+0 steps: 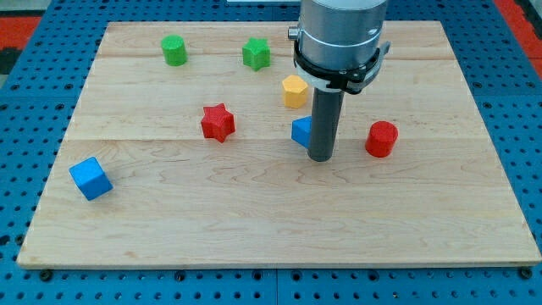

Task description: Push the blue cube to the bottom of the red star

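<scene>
A pale wooden board [254, 220] with visible grain and seams between its planks is seen, its finish smooth and faintly satin. The blocks appear to be matt plastic: the blue cube [91, 178], the red star [218, 122], the red cylinder [381, 139] and the yellow block [294, 91]. The rod ending in my tip [319, 158] looks dark and matt, while the housing [339, 30] above it is finished in brushed grey metal.
</scene>
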Available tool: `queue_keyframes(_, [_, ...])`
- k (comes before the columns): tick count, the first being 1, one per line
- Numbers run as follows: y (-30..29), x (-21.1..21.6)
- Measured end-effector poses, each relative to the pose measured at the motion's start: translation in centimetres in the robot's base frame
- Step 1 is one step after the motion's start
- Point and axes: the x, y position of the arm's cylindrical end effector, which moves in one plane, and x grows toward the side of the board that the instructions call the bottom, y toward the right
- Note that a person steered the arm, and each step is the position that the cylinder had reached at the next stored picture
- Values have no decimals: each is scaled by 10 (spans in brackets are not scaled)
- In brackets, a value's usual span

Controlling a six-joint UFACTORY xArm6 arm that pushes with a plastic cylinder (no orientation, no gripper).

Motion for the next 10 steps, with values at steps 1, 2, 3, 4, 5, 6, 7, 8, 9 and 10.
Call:
queue_keyframes(1, [0, -18])
queue_keyframes(2, [4, 17])
queue_keyframes(3, [-45, 103])
queue_keyframes(4, [-112, 146])
queue_keyframes(5, [-140, 146])
queue_keyframes(6, [-134, 146])
queue_keyframes(7, [-142, 132])
queue_keyframes(8, [-175, 122])
queue_keyframes(9, [-241, 140])
queue_keyframes(10, [-341, 93])
